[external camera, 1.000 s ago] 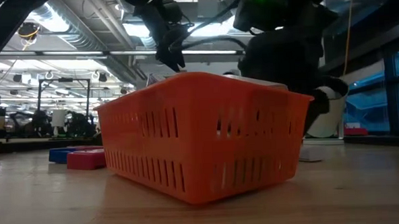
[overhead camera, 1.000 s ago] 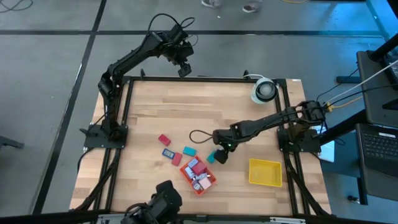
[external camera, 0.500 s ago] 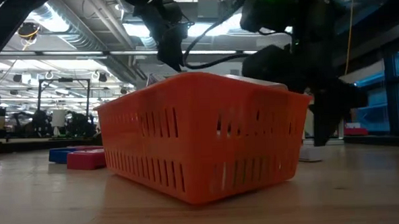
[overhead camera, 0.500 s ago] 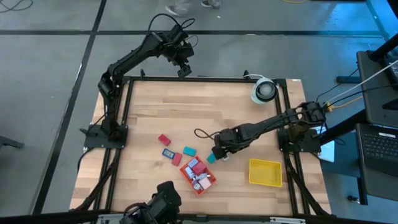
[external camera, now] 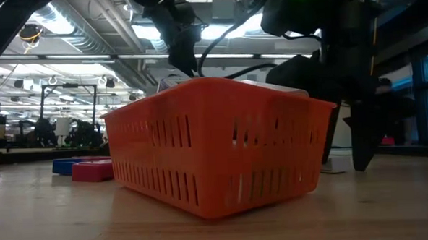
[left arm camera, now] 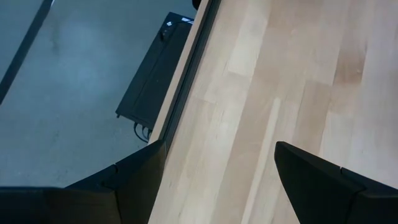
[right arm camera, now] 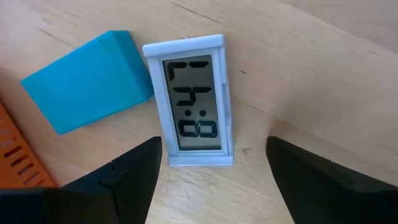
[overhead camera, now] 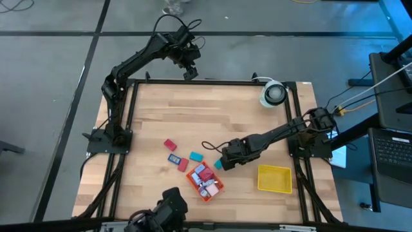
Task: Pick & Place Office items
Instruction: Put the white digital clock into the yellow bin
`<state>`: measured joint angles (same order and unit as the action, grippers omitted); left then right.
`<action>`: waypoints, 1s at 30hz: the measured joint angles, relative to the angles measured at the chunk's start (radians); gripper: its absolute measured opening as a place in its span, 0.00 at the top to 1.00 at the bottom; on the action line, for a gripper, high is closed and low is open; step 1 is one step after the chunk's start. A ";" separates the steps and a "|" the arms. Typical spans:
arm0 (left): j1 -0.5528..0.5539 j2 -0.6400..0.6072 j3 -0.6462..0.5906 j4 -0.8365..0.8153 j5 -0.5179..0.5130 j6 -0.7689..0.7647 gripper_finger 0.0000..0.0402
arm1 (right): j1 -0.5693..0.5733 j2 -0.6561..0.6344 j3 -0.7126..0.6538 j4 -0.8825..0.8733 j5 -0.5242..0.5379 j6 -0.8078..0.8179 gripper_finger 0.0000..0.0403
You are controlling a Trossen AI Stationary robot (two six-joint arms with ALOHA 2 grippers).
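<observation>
Small office pieces lie on the wooden table: a red one [overhead camera: 169,145], a blue one [overhead camera: 172,158], a red one [overhead camera: 183,165] and a teal one [overhead camera: 196,156]. Several more sit in the orange slotted basket [overhead camera: 206,182]. My right gripper [right arm camera: 214,180] is open and low over a small white digital clock [right arm camera: 194,99] that lies flat, face up. Its fingers stand on either side of the clock's end without touching it. A blue block [right arm camera: 87,81] lies against the clock. My left gripper [left arm camera: 217,180] is open, raised over the table's far edge [overhead camera: 190,71].
A yellow square tray [overhead camera: 275,178] sits near the table's right near corner, right of the basket [external camera: 215,145]. A white round device [overhead camera: 273,93] stands at the far right corner. A black cable [overhead camera: 209,145] loops in the air beside the right arm. Bare wood spreads across the far half.
My right gripper has come down toward the table just right of the orange basket, its fingers now pointing down close to the tabletop. The left arm has kept still, and no piece has moved.
</observation>
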<state>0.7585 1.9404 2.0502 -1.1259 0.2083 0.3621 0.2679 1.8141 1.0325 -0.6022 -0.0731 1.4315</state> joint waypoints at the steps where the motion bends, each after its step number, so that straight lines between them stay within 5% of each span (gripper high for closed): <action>1: 0.002 0.000 0.000 0.000 0.000 0.001 0.26 | -0.003 0.002 0.000 -0.001 0.000 0.000 0.26; 10: 0.003 0.000 0.000 0.000 -0.001 0.003 0.26 | -0.030 0.007 -0.001 -0.003 0.031 -0.002 0.27; 21: 0.003 0.000 0.000 -0.001 -0.001 0.012 0.26 | -0.076 0.009 -0.005 -0.042 0.129 -0.069 0.44; 30: 0.006 0.000 0.000 -0.003 -0.001 0.018 0.26 | -0.098 0.002 -0.037 -0.053 0.154 -0.068 0.44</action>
<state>0.7641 1.9404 2.0502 -1.1292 0.2074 0.3801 0.1699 1.8160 0.9958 -0.6550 0.0810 1.3630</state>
